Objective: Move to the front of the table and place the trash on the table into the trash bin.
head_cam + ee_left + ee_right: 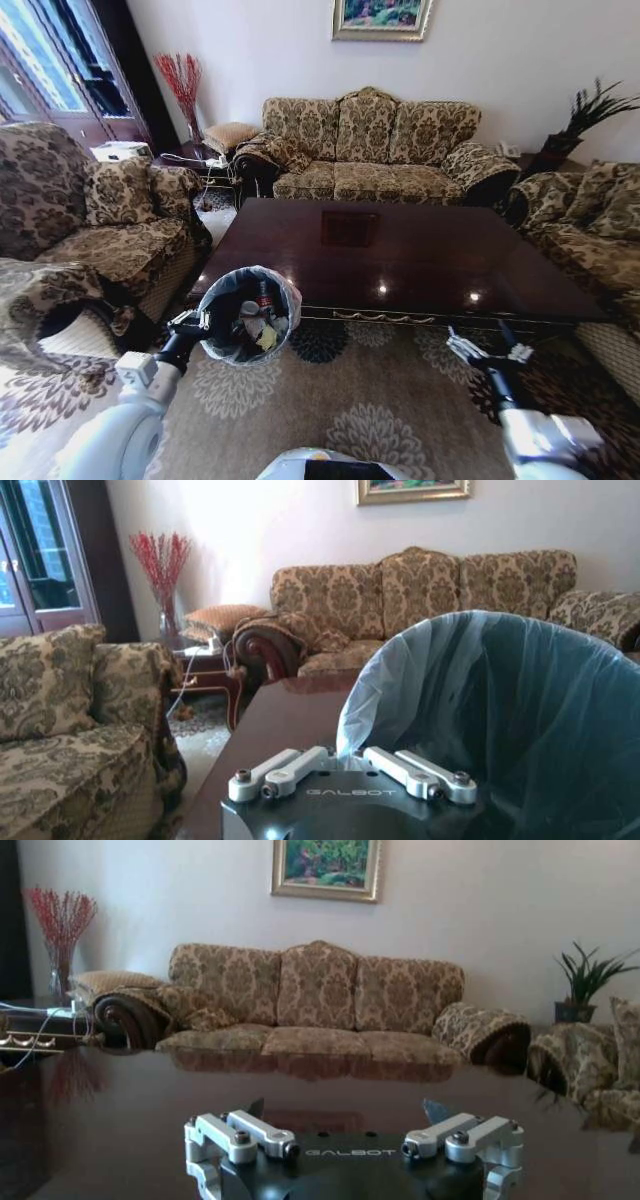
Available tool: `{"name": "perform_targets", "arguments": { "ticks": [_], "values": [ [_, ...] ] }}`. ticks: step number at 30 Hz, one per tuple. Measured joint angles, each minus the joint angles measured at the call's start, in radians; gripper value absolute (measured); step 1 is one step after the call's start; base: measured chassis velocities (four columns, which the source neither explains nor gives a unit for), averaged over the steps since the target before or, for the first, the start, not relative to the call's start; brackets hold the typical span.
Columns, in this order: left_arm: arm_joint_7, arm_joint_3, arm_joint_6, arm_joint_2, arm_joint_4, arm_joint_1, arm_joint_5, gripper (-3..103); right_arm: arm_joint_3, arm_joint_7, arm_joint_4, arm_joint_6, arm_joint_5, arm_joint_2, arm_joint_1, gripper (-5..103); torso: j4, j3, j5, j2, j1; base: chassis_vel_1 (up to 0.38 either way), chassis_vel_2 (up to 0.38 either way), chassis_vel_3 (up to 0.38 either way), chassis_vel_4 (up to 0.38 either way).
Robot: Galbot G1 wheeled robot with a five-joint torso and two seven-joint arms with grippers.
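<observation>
- the left gripper (197, 322) is clamped on the liner-wrapped rim of the trash bin (222, 300), holding the bin up beside the near left corner of the table (420, 250); its hold looks like a thin pinch on one side of the rim only, so the slick plastic bag (480, 705) could slide between the fingers and the bin could sag or drop.
- the bin tilts toward the robot with its mouth showing; if it tips further, the trash (258, 318) inside could spill onto the patterned carpet (330, 400). a bottle with a red label and pale crumpled pieces show in the heap; the rest i cannot tell apart.
- the bin hangs close to the table's carved edge, so a swing of the arm or a turn of the base could knock it against the wood.
- the glossy tabletop looks bare of litter, so by my judgement the collecting is done or nearly so.
- left arm: reaches forward and low from the left shoulder, wrist level, gripper at the bin's near-left rim.
- right arm: reaches forward on the right, the right gripper (490, 347) in front of the table's near edge, level with the tabletop and facing across it toward the sofa (310, 1001); its fingers are spread apart and it carries nothing.
</observation>
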Motion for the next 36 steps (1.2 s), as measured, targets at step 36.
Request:
{"name": "perform_targets", "arguments": {
  "ticks": [36],
  "values": [
    [0.004, -0.032, 0.0, 0.0, -0.025, 0.023, -0.013, 0, 0.026, -0.029, -0.03, 0.079, -0.043, -0.004, 0.003, 100, -0.0001, -0.09, 0.0, -0.155, -0.065, 0.0, 0.0, 0.0, 0.0]
  ]
}}
